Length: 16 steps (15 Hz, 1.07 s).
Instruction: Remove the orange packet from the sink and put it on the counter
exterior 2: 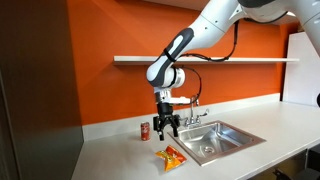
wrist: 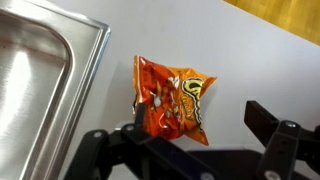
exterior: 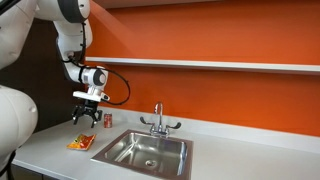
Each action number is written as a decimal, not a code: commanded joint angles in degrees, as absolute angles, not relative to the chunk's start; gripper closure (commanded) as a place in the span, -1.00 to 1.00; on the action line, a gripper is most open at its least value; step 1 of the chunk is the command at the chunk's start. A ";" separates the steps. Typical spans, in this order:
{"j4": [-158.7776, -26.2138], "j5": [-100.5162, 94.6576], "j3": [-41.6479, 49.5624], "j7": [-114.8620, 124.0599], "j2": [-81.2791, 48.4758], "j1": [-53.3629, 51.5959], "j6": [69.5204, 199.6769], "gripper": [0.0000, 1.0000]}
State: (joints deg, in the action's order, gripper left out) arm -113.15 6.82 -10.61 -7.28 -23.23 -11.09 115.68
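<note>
Crinkly orange packet [wrist: 175,100] flat on smooth counter [wrist: 250,60]; pincer [exterior 2: 167,132] agape above.

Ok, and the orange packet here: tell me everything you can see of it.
The orange packet is a small, flat, crinkly pouch with a glossy, foil-like look, orange with yellow and red markings. It lies flat on the light-grey counter, just outside the rim of the steel sink, not in the basin. Nothing grips it: the gripper hangs open above it, apart from it in both exterior views.

The light-grey counter [exterior: 250,150] carries the orange packet [exterior: 81,143] beside the sink [exterior: 138,148] and a red can [exterior: 108,120].
</note>
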 commanded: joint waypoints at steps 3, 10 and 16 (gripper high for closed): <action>-123.82 8.98 -11.08 -6.46 -11.89 -10.02 115.37 -1.00; -136.74 12.97 -10.08 -5.52 3.29 -9.57 113.97 -1.00; -143.89 13.01 -7.94 -3.13 16.50 -9.37 109.79 -1.00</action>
